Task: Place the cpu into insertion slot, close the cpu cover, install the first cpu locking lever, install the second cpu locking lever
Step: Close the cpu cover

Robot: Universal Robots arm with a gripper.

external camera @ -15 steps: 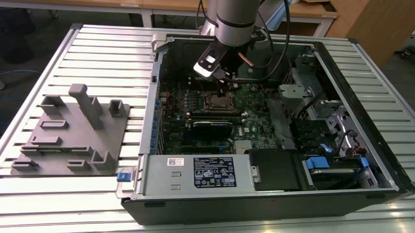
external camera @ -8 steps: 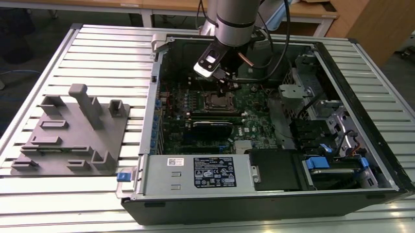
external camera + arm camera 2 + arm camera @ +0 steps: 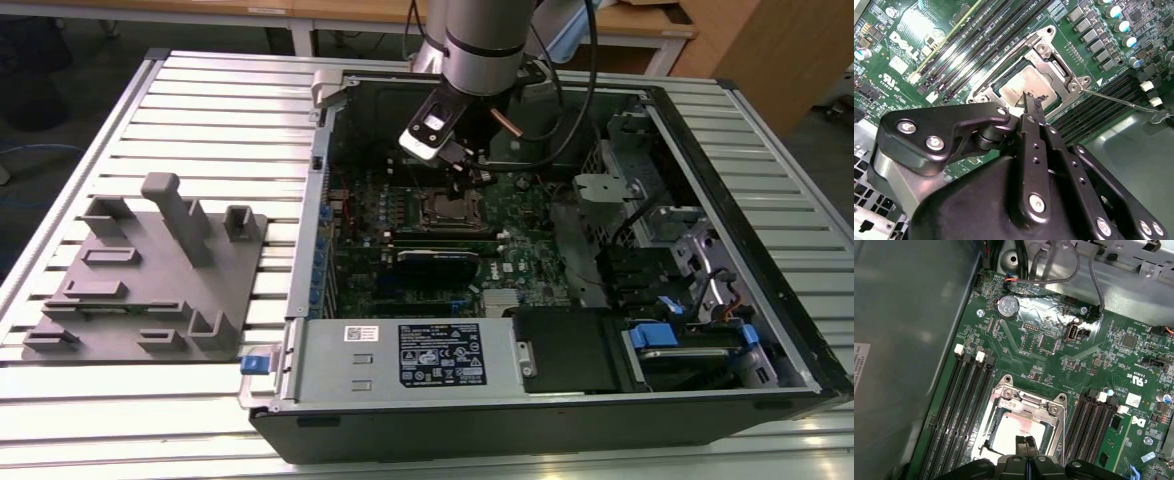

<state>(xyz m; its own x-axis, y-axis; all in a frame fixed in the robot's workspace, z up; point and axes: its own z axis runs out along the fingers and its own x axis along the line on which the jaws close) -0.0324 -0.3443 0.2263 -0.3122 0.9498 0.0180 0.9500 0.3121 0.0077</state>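
Cpu: being held seated in insertion slot beneath lowered cpu cover; gripper, fingers clenched empty, likely as pushing tip, being poised at cover's twelve o'clock, exterior view.

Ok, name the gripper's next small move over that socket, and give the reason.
Likely ease the gripper toward the thin wire lever, which seems to stick out unlatched. The pale silver square cpu already lies seated, with the dull metal frame cover down around it.
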